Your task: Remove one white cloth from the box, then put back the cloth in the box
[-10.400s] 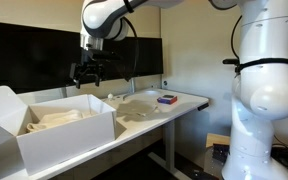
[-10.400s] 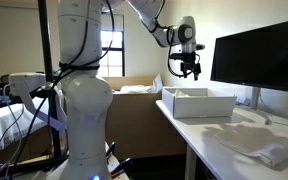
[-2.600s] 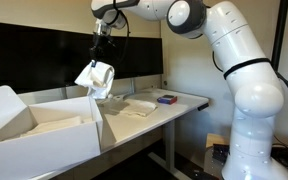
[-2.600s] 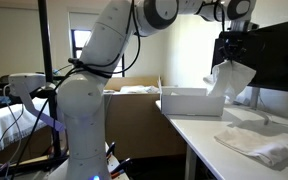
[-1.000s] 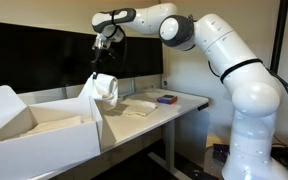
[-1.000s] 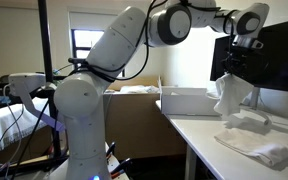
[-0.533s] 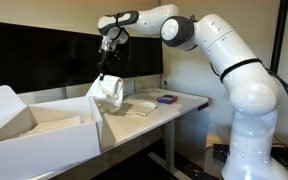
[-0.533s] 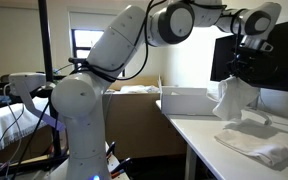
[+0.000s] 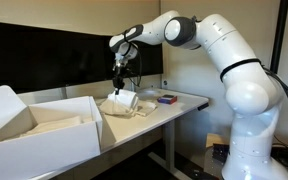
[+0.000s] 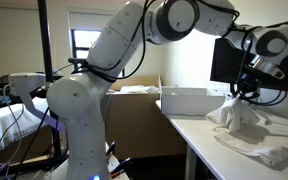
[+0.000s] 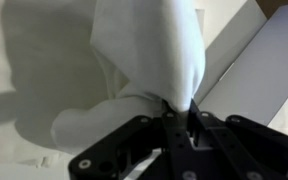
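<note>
Pinching the white cloth at its upper end, my gripper is clamped tight on it. Its long axis runs vertically, the bunched end low over the table, just beside the box and outside it.

Exterior views face the table from opposite ends, sharing the box; wrist view looks down closely.

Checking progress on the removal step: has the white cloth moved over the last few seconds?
Yes. The white cloth, pinched in the end effector, has moved sideways away from the box and down toward the table.
</note>
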